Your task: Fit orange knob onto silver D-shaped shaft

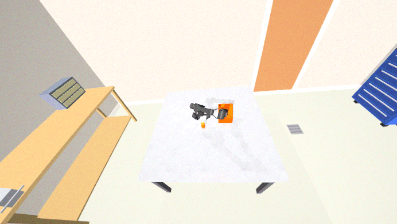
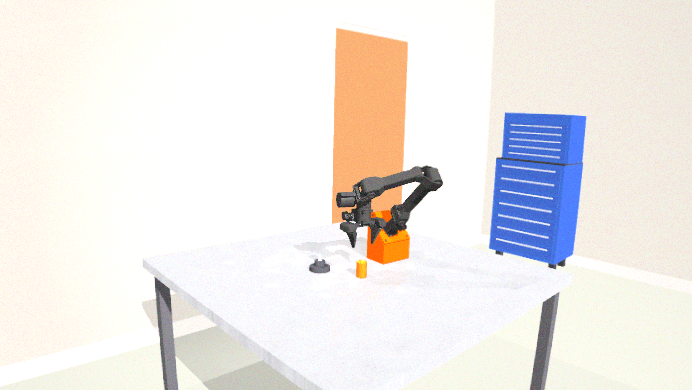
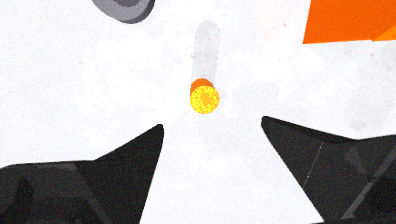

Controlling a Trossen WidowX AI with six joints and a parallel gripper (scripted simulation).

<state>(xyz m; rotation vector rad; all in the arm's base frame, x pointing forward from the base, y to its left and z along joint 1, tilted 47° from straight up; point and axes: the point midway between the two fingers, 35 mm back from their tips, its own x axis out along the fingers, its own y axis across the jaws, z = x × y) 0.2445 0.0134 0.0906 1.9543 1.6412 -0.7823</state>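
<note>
The orange knob [image 1: 203,125] [image 2: 361,269] [image 3: 204,99] stands upright on the table, its round yellow-speckled top facing up; the hole underneath is hidden. My gripper [image 2: 363,244] [image 3: 212,122] is open and empty, pointing down above the table. In the wrist view the knob lies just beyond the gap between the fingertips, nearer the left-right middle. The dark round pedestal [image 2: 319,269] [image 3: 141,17] stands to the left of the knob in the exterior view and is cut off by the top edge of the wrist view. The shaft's flat side cannot be made out.
The orange base block [image 1: 225,119] [image 2: 396,250] [image 3: 345,22] of the arm stands on the white table [image 1: 212,161] [image 2: 350,330], behind and right of the knob in the exterior view. A wooden bench [image 1: 57,126] and a blue drawer cabinet [image 1: 378,95] [image 2: 530,210] stand away from the table.
</note>
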